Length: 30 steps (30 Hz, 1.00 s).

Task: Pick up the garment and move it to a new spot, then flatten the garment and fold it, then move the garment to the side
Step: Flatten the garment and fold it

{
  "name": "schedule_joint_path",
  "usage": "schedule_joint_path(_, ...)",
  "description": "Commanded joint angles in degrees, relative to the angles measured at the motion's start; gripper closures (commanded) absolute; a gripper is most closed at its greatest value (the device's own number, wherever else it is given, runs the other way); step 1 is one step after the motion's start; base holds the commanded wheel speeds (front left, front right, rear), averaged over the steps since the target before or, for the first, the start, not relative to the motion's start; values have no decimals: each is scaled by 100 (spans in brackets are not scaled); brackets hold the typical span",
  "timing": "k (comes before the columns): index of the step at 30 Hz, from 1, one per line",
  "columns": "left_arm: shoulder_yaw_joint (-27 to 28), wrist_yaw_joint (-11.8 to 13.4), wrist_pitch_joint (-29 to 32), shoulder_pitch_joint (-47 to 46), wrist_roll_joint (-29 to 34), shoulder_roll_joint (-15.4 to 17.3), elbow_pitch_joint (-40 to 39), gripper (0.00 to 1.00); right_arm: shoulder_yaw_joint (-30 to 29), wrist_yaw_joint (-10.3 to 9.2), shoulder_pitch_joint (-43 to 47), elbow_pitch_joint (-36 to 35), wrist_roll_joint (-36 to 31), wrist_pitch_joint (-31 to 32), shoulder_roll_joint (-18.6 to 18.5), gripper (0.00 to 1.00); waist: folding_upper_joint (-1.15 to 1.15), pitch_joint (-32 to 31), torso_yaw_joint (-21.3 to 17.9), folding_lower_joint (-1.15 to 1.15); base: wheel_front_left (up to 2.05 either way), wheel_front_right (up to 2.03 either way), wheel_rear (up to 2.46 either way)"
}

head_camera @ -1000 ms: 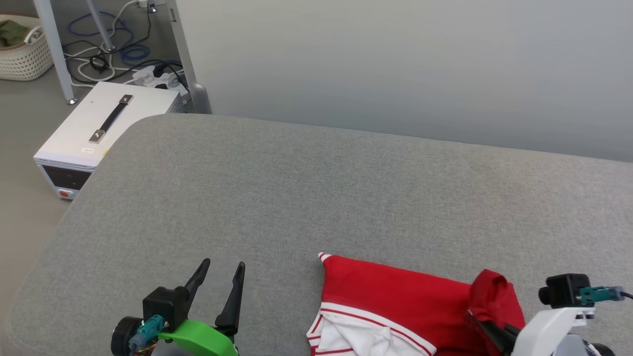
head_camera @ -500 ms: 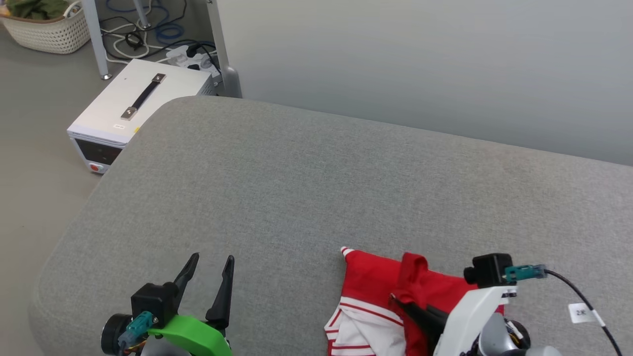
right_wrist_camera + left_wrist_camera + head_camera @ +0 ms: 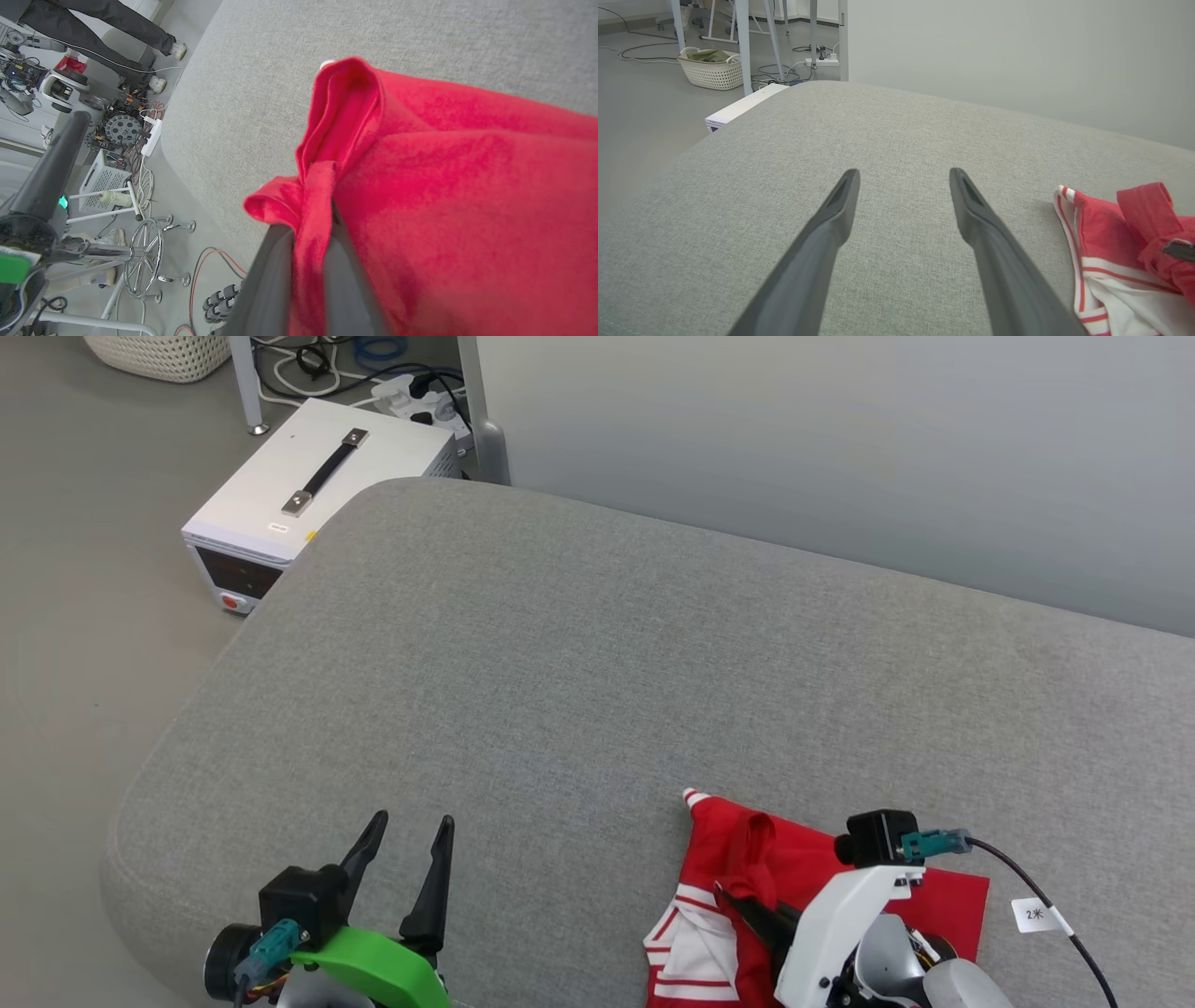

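Red cloth lies bunched at the near right of the grey padded top point(image 3: 579, 653). We see the shirt point(image 3: 724, 840) there, close to the near edge, with bare grey fabric along its far and left sides. Its white sleeve point(image 3: 695, 957), edged with red and white stripes, lies on the near left of the heap. A small striped corner points to the far left.

The right gripper point(image 3: 733, 896) reaches in from the near right, its two dark fingers closed on a fold of the red cloth. From its wrist we see that fold pinched between them and standing up in a ridge above the rest of the shirt, which spreads flatter toward the right.

The left gripper point(image 3: 413, 821) hovers over the near left of the padded top, well apart from the shirt. Its fingers are spread wide, hold nothing and point toward the far side.

On the floor beside the far left corner of the top stands a white box point(image 3: 317, 495) with a black strap handle. Farther off we see a woven basket point(image 3: 712, 72) with green cloth in it. A pale wall point(image 3: 840, 448) runs behind the far edge. From the right wrist we also see a person's dark trouser legs point(image 3: 93, 28).
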Motion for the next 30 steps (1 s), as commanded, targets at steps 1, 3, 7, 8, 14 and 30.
schedule_joint_path(1, 21, -42, -34, -116, 68, -44, 17, 0, 21, -3, -158, 149, -15, -106, -1, 100, 0, 55, 59, 0, 0, 0, 0)
schedule_joint_path(3, 45, -52, -34, -132, 103, -63, -3, 0, 93, -3, -258, 330, -14, -210, -1, 53, 0, 67, 78, 0, 0, 0, 0)
schedule_joint_path(7, 233, -64, -34, -118, 121, -102, -97, 0, 332, -3, -430, 542, 152, -423, -1, 0, 0, 59, 105, 0, 0, 0, 0)
schedule_joint_path(8, 255, -75, -34, -113, 131, -102, -95, 0, 395, -3, -456, 572, 212, -448, -1, 0, 0, 49, 109, 0, 0, 0, 0)
schedule_joint_path(14, 364, -151, -34, -59, 201, -134, -154, 0, 735, -3, -577, 606, 438, -530, -1, 0, 0, -78, 76, 0, 0, 0, 0)
schedule_joint_path(30, 428, -284, -34, 9, 227, -277, -276, 0, 360, -3, -1131, -446, -1770, -1094, -1170, 0, 0, -216, -685, 0, 0, 0, 0)
